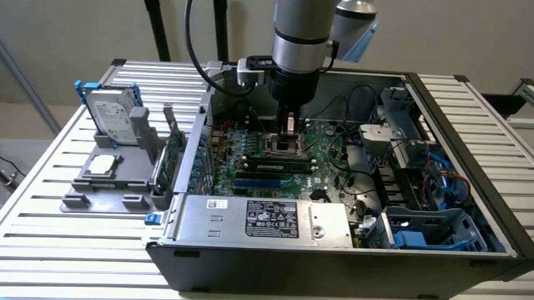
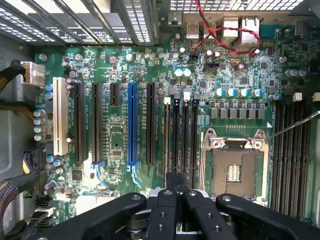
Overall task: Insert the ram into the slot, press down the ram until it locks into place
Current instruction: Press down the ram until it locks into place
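Jaws of the gripper hang low inside the open computer case, over the motherboard beside the CPU socket; they are shut. Wrist view places them above the bank of black memory sockets, the slot among these. One ram stick already sits upright in a socket nearer the case front. Case rests on the slatted counter

The slatted metal counter carries an open computer case beneath the fingers, with a grey fixture tray well off beside them.
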Tool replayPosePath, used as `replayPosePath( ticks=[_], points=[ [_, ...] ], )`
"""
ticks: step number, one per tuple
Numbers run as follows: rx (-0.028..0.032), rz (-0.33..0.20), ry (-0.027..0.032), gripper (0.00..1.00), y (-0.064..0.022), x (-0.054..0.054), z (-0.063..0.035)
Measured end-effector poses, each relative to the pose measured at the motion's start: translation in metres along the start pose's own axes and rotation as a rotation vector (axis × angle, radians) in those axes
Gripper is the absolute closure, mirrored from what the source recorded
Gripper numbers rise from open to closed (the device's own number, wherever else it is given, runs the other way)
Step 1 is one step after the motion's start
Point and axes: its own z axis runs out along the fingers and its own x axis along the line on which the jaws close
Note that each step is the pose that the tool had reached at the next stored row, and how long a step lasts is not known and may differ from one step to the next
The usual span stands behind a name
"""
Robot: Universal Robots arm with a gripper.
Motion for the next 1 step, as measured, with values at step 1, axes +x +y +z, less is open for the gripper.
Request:
replayPosePath(
  ticks=[1],
  points=[
    [0.0000,0.000,0.0000,0.89,0.0000,0.0000,0.0000]
  ],
)
